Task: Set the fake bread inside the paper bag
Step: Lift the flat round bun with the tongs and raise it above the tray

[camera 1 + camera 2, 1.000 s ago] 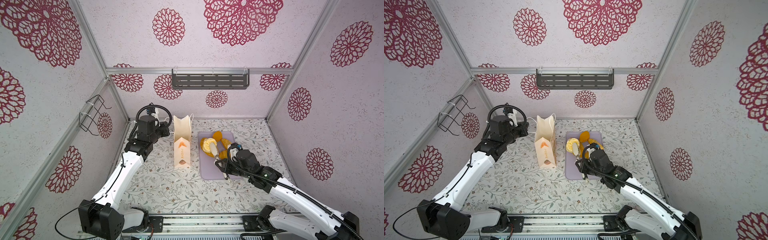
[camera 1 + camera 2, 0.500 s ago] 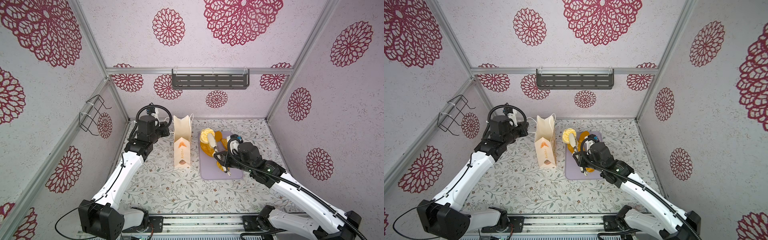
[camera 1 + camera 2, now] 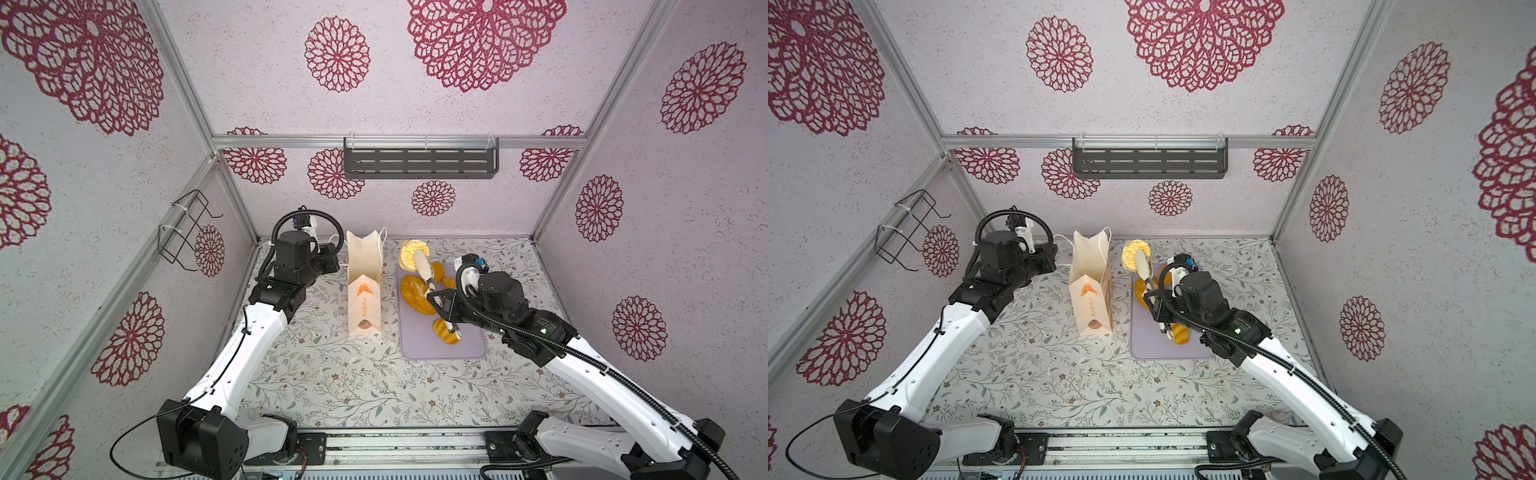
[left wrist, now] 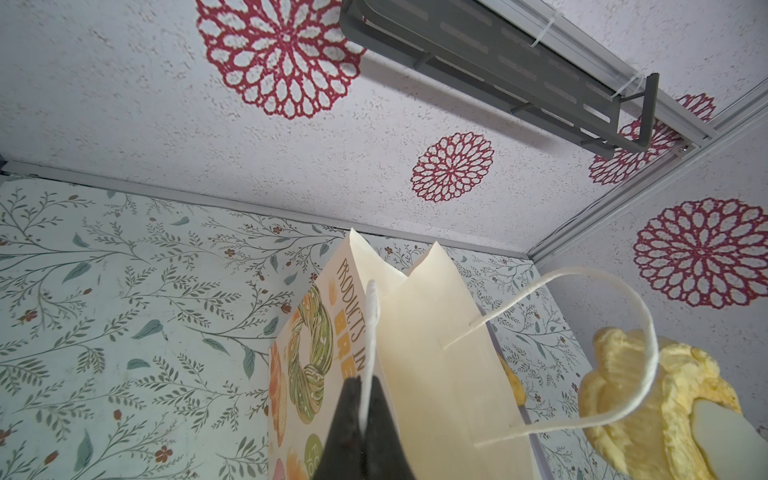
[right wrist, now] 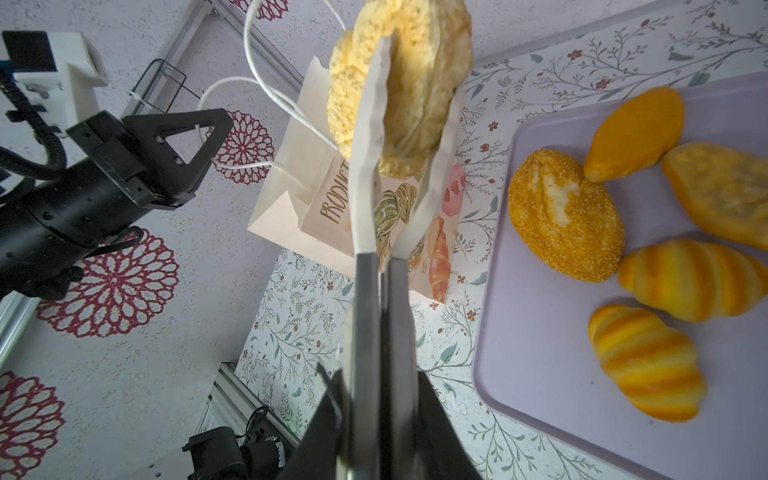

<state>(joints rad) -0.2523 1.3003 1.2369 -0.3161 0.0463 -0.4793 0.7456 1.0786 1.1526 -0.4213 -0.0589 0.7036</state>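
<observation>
Your left gripper [image 4: 362, 415] pinches the cord handle [image 4: 371, 328] of the paper bag [image 4: 436, 357]. Your right gripper [image 5: 380, 399] clamps tongs [image 5: 365, 291] gripping the pale bun [image 5: 419, 83] beside the bag; its inside is hidden.

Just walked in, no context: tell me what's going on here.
The right hand grips tongs that pinch a pale round bun, raised beside the paper bag's open top, not yet inside. The left hand is shut on one cord handle of the standing bag. Other breads lie on the lilac tray.
</observation>
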